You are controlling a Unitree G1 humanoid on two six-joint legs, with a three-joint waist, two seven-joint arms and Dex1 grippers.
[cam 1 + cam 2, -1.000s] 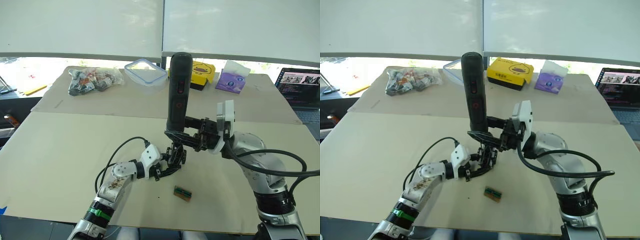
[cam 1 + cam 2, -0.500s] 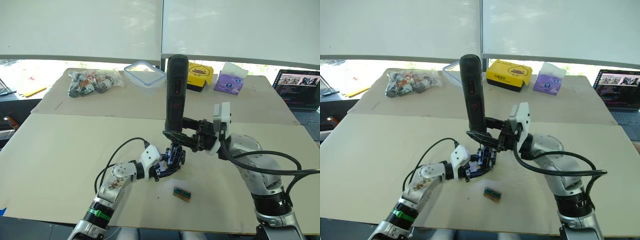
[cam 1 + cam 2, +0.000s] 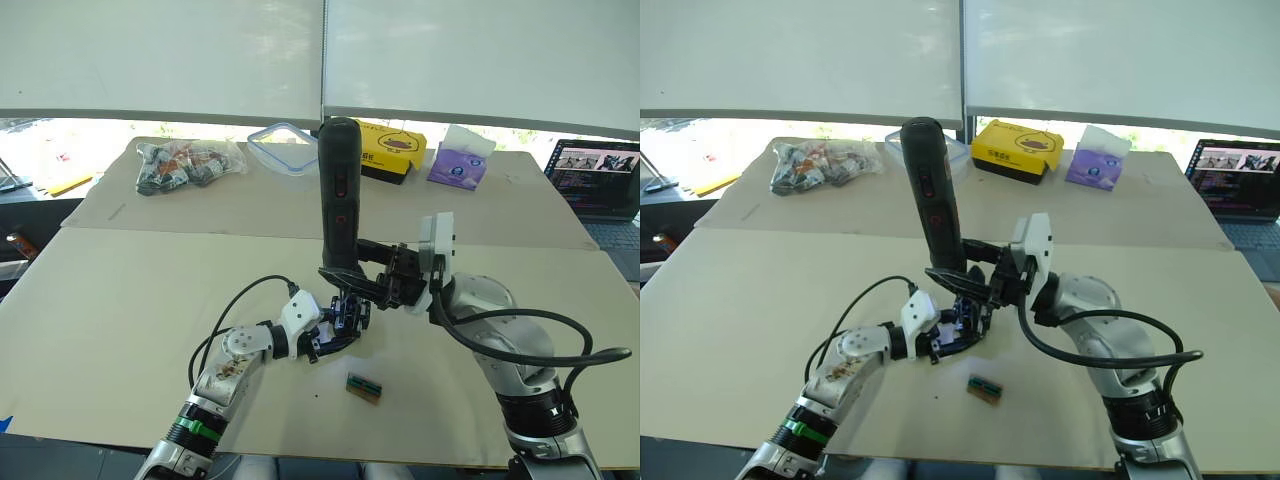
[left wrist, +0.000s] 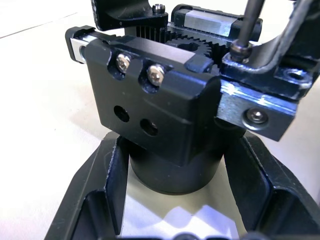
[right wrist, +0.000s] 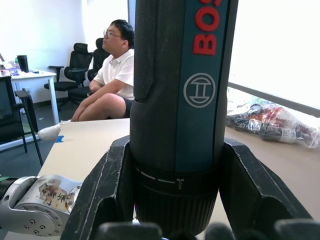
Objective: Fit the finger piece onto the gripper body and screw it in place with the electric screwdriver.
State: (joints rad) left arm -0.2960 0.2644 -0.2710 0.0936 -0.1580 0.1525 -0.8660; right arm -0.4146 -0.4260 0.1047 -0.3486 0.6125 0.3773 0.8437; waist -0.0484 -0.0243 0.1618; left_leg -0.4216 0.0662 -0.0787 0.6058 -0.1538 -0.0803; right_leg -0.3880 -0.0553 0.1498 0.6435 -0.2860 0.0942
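The electric screwdriver (image 3: 338,195) stands nearly upright over the table's middle, its top leaning left. My right gripper (image 3: 352,276) is shut on its lower end, and its fingers (image 5: 107,192) clamp the barrel (image 5: 180,100). Just below, my left gripper (image 3: 338,330) is shut on the gripper body (image 3: 349,312), a black block with two screws (image 4: 150,115). The thin metal bit (image 4: 248,22) comes down onto the body's far corner. I cannot make out the finger piece apart from the body.
A small green-and-tan block (image 3: 364,387) lies near the front edge. At the back stand a bag of parts (image 3: 185,160), a clear container (image 3: 290,145), a yellow box (image 3: 392,150) and a purple pack (image 3: 460,160). A laptop (image 3: 600,180) is far right. A person (image 5: 112,75) sits beyond.
The screwdriver's top has leaned over to the left and my right arm has shifted left with it. My left gripper still holds the gripper body in the same spot.
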